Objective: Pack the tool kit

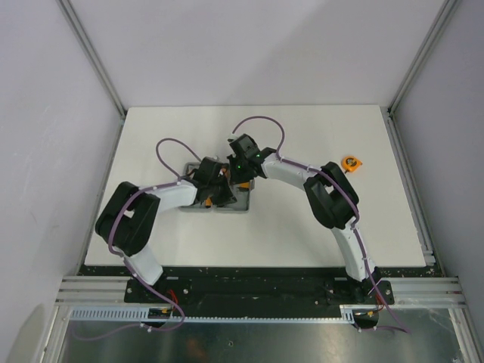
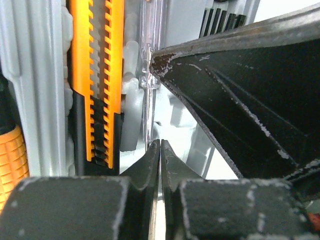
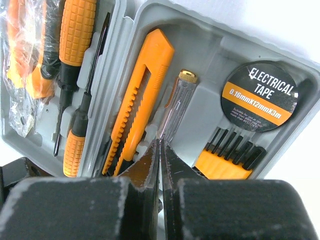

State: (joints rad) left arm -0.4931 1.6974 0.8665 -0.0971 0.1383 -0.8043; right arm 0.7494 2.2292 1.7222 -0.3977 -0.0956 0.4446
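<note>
The tool kit's grey case [image 1: 243, 204] lies open mid-table, mostly under both wrists. In the right wrist view its tray [image 3: 150, 11] holds an orange knife [image 3: 141, 92], a clear tester screwdriver [image 3: 175, 102], a roll of electrical tape [image 3: 260, 95], black bits in an orange holder [image 3: 227, 157] and orange-handled screwdrivers [image 3: 76, 35]. My right gripper [image 3: 160, 142] is shut, its tips resting on the tester screwdriver's lower end. My left gripper [image 2: 160, 146] is shut too, low over the tray beside the knife [image 2: 97, 75], with the right gripper's finger [image 2: 240, 100] just ahead. An orange tape measure [image 1: 351, 162] sits outside the case.
A bagged orange tool [image 3: 20, 65] lies in the case's left half. The white table [image 1: 302, 227] is walled on three sides by grey panels, with a metal rail along its near edge [image 1: 265, 291].
</note>
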